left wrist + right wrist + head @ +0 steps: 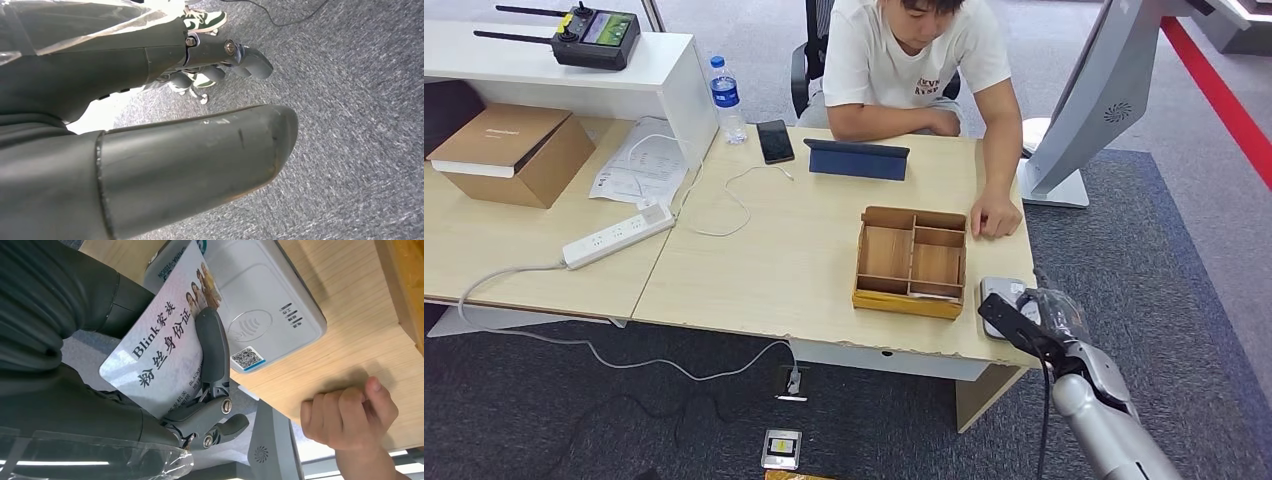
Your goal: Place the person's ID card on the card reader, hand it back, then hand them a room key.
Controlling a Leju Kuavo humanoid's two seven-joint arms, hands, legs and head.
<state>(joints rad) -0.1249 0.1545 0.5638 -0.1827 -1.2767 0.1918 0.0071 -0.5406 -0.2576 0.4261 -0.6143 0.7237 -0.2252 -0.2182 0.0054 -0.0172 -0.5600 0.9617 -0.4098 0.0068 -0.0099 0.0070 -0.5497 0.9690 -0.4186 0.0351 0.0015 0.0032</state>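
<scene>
wooden divider box (912, 262) on desk (794, 260), flat card (934, 296) in one front compartment

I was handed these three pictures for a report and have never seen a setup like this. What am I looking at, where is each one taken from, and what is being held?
It is a humanoid robot at a reception desk. The wide picture is from its head, looking down at the wooden table with a seated person behind it. On the table lie a divided wooden tray, a phone, a folded tablet, a water bottle and a power strip.

The other two come from cameras at the robot's wrists, so they look turned. The left hand hangs over the grey carpet, holding nothing that I can see. The right hand holds an ID card against the pale card reader at the table's edge. The person's hand rests nearby.
</scene>
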